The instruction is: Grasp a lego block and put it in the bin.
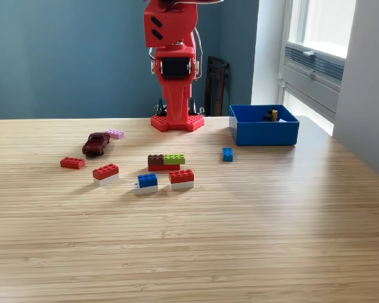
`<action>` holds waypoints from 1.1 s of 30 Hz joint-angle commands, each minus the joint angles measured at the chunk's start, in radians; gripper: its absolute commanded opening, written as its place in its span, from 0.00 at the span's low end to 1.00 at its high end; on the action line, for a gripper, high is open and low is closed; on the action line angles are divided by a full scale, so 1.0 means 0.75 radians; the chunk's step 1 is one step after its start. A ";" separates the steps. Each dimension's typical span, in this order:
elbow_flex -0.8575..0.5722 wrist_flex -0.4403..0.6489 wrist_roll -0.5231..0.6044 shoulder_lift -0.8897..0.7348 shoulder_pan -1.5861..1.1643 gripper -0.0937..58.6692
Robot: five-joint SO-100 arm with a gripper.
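Observation:
Several lego blocks lie on the wooden table in the exterior view: a red one [72, 163] at the left, a red-on-white one [106, 173], a blue-on-white one [146, 184], another red-on-white one [182, 179], a brown, green and red stack [165, 162], a small blue one [227, 154] and a pink one [115, 134]. The blue bin [263, 125] stands at the back right with small yellow and black pieces [271, 115] inside. The red arm [174, 69] rises from its base [177, 122] at the back centre. Its gripper is just in front of the base, pointing down.
A dark red toy car [96, 143] sits beside the pink block. A dark chair back [215, 85] stands behind the table. The table's right edge [360, 167] runs diagonally near a white wall and window.

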 commanded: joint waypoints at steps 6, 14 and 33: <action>0.027 -0.127 -0.072 0.041 -0.010 0.00; 0.000 -0.174 -0.160 0.037 -0.037 0.23; -0.053 -0.317 -0.211 -0.292 -0.055 0.38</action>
